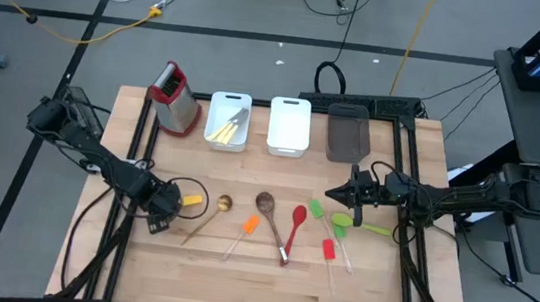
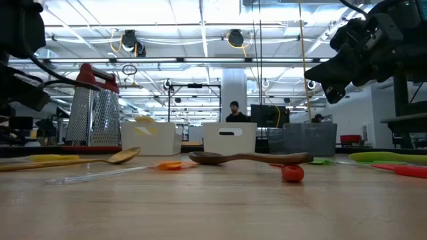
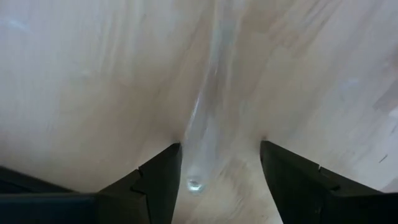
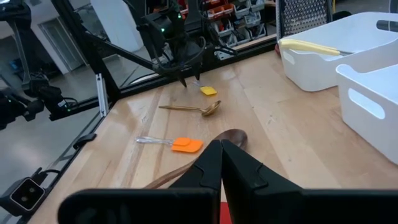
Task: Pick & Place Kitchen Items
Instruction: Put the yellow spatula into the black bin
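- The left gripper (image 1: 164, 222) is down at the table's left, jaws parted astride the clear handle of the yellow spatula (image 1: 191, 200).
- The handle (image 3: 208, 106) lies flat; settle lower and close squarely on it, I'd say.
- The right gripper (image 1: 331, 194) hangs closed and empty above the green spatula (image 1: 317, 209).

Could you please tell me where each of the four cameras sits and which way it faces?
High view: overhead, straight down on the table; both arms show.
Low view: table-top height, level across to the room; the arms show at the upper corners.
Left wrist view: close over the wood; left pincer open around a clear handle.
Right wrist view: across the table toward the left arm; right pincer shut.
Shared: high and right wrist views both show the orange spatula.
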Tool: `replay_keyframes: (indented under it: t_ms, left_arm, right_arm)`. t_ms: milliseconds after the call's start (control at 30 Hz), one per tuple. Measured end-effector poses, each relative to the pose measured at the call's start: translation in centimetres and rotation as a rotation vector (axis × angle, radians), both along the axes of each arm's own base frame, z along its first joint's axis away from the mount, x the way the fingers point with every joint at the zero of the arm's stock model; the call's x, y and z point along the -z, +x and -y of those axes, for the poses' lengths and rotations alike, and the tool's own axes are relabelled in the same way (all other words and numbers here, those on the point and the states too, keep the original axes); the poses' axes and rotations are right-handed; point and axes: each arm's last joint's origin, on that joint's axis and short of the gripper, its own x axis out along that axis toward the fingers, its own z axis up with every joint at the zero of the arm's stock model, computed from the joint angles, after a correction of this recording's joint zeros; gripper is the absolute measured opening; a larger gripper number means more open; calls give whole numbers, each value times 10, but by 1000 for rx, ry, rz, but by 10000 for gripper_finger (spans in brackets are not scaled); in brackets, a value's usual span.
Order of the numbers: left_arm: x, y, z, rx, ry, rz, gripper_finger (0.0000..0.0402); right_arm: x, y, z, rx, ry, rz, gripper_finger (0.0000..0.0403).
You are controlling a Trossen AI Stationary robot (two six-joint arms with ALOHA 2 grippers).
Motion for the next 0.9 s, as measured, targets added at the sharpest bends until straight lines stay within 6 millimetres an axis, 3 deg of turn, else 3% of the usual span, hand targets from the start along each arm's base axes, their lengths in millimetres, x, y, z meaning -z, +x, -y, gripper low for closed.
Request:
replay_keyframes:
  t_ms: [533, 900]
  left_arm:
    - [7, 2, -2, -75, 21, 56, 222]
    - [7, -3, -3, 39, 18, 13, 135]
  right_arm:
    - [-1, 0, 0, 0, 2, 10, 0]
    - [-1, 0, 0, 1, 1, 15, 0]
